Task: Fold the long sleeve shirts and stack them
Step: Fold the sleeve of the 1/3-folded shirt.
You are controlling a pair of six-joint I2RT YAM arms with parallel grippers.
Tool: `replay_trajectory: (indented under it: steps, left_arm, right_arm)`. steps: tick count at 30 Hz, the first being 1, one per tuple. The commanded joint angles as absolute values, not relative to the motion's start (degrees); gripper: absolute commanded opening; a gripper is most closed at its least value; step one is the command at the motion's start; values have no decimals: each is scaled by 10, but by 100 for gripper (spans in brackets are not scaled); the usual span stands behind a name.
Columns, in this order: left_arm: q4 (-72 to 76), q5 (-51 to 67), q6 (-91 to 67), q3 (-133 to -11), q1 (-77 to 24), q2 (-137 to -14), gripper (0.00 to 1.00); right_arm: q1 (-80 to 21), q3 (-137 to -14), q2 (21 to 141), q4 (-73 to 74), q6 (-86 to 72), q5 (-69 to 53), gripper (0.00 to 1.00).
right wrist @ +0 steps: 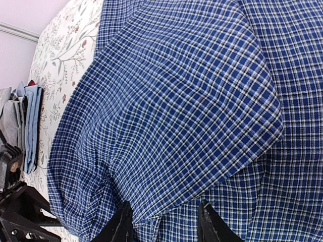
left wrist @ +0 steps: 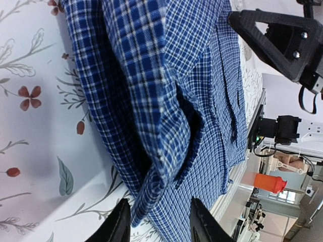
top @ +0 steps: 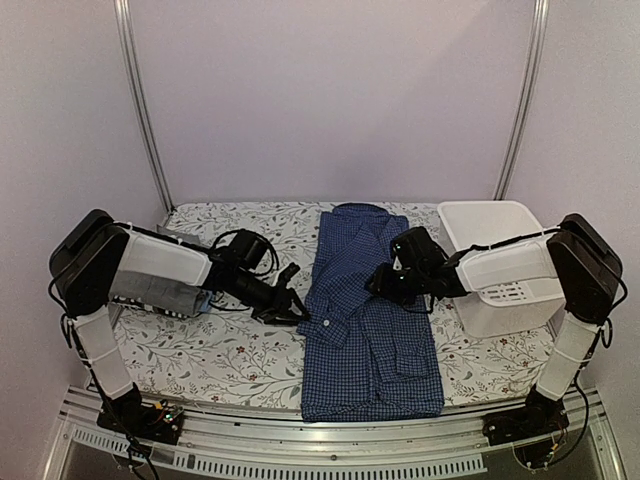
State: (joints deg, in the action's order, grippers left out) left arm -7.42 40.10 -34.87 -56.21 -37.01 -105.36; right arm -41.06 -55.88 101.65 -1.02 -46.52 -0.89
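The table (top: 200, 350), covered in a pale cloth printed with leaves and small flowers, is filling most of the space in front of me. The left arm (top: 160, 262) and the right arm (top: 510, 268) are reaching in over it from either side. The dark blue check shirt (top: 370, 340) is lying down the middle of the table, collar at the far end and hem at the near edge, with its sides turned in so that it is forming a long narrow panel. The white plastic basket (top: 490, 215) is sitting at the far right, just beside the shirt's upper half. On the left, a small stack of folded shirts (top: 150, 290), grey and light blue, is resting under the left arm, well apart from the blue shirt. The left gripper (top: 290, 302) is hovering low at the shirt's left edge. Its fingers (left wrist: 120, 226) are standing spread, with the folded edge of the check cloth lying in the gap between them; I cannot tell whether either pad is touching it. The right gripper (top: 383, 283) is hanging over the middle of the shirt, facing the left one. Its fingers (right wrist: 121, 227) are likewise standing apart over a rounded fold of the cloth, not pinching it. A sleeve cuff (top: 325, 328) is lying at the shirt's left edge, just beside the left gripper.
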Motion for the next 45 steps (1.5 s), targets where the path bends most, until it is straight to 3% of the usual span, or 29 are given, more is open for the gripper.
replay_trajectory:
  steps: [1,9,14,28,45]
  left_arm:
    - [-92,404,-333,-573,-374,-1054,38]
    - [-103,416,-321,-580,-376,-1056,25]
    - [-111,420,-317,-587,-377,-1058,19]
    - [-146,454,-305,-608,-376,-1053,4]
    - [-210,564,-311,-639,-406,-1031,0]
  right_arm:
    - [-403,-569,1039,-25,-482,-9,42]
    - [-403,-542,1029,-54,-506,18,42]
    - [-402,-560,1058,-61,-513,23,38]
    - [-380,-571,1042,-54,-509,25,0]
    - [-329,-665,1018,107,-418,30,0]
